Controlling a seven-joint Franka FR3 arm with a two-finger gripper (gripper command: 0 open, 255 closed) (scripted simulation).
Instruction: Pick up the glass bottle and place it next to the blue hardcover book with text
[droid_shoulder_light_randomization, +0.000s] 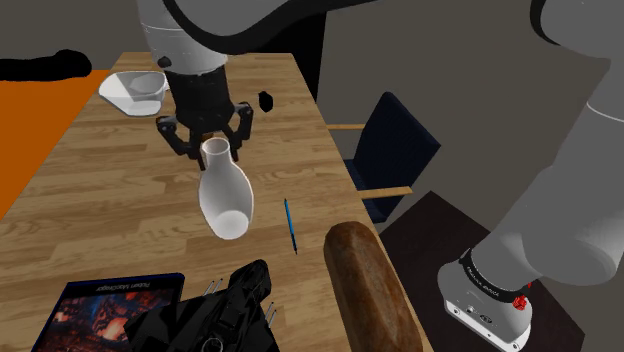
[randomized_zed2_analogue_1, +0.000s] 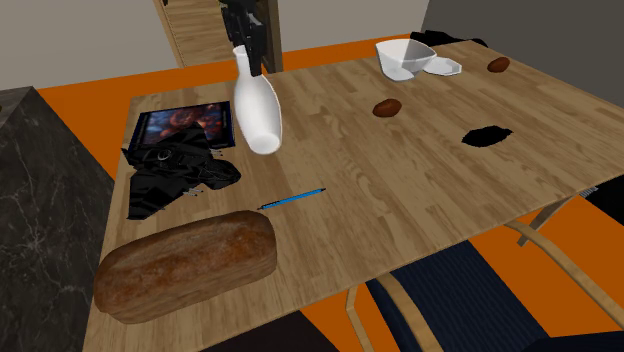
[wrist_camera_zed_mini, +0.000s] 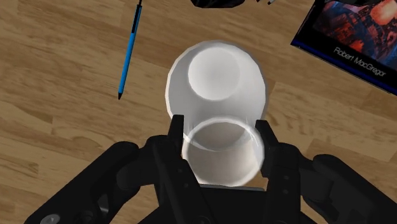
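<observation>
White bottle (droid_shoulder_light_randomization: 225, 192), neck tight between the closed black hand's (droid_shoulder_light_randomization: 214, 150) fingers, body tilted.

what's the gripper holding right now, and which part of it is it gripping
The gripper is shut on the white bottle, one finger on each side of its neck, just below the open mouth.

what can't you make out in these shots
- blue book: shoulder view, the bottom edge cuts it, a black crumpled heap covers one side, and the cover text is too small to read
- pincer clasping the white bottle: second exterior view, the top edge cuts off its upper part
- bread loaf: shoulder view, the bottom edge cuts its near end
</observation>
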